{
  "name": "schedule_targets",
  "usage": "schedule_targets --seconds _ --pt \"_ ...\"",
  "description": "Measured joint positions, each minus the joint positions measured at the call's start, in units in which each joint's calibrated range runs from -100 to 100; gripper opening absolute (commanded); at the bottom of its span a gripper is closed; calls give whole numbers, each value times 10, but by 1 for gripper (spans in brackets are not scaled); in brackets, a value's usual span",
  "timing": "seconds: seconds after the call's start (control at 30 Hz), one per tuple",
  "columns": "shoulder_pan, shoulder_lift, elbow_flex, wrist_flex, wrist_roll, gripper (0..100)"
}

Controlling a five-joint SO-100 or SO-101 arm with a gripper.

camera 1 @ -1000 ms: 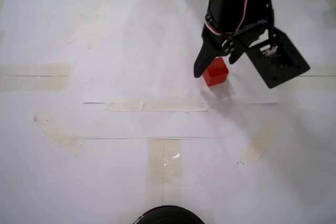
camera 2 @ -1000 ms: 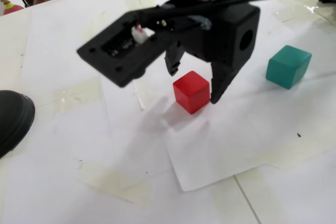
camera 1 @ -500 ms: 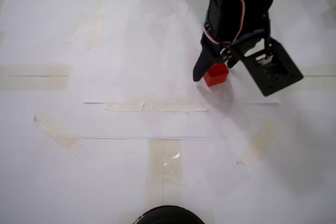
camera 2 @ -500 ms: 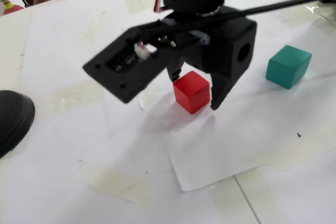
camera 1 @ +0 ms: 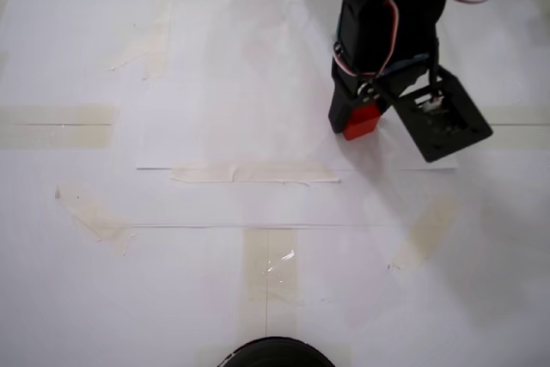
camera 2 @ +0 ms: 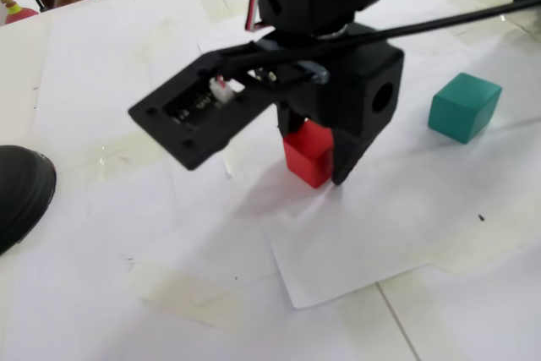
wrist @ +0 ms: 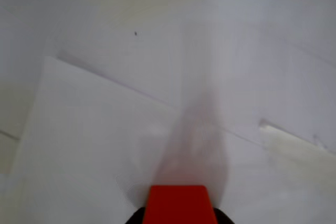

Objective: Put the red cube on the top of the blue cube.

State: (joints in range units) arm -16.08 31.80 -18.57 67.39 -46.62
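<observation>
The red cube [camera 1: 362, 122] sits between the jaws of my gripper [camera 1: 355, 125], which is shut on it, low over the white paper. In a fixed view the red cube [camera 2: 308, 153] is under the black gripper [camera 2: 319, 166], at or just above the sheet. The blue cube [camera 2: 463, 106], teal in colour, rests on the paper to the right of the gripper, well apart from it. It does not show in the other fixed view or the wrist view. In the wrist view the red cube [wrist: 178, 204] fills the bottom edge.
A black round object [camera 1: 275, 354] lies at the table's near edge, seen also at the left in a fixed view [camera 2: 19, 192]. Tape strips [camera 1: 253, 172] hold white paper sheets [camera 1: 215, 83] flat on the table.
</observation>
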Motion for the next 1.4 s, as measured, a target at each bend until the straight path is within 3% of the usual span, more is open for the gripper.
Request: schedule_targets --seconds 0.4,0.93,1.17,1.4 --pt "-1 -12 25 2 4 12" --pt "-1 -198 33 175 4 12" --pt "-1 -354 140 233 3 12" --pt "-10 -492 315 221 -21 12"
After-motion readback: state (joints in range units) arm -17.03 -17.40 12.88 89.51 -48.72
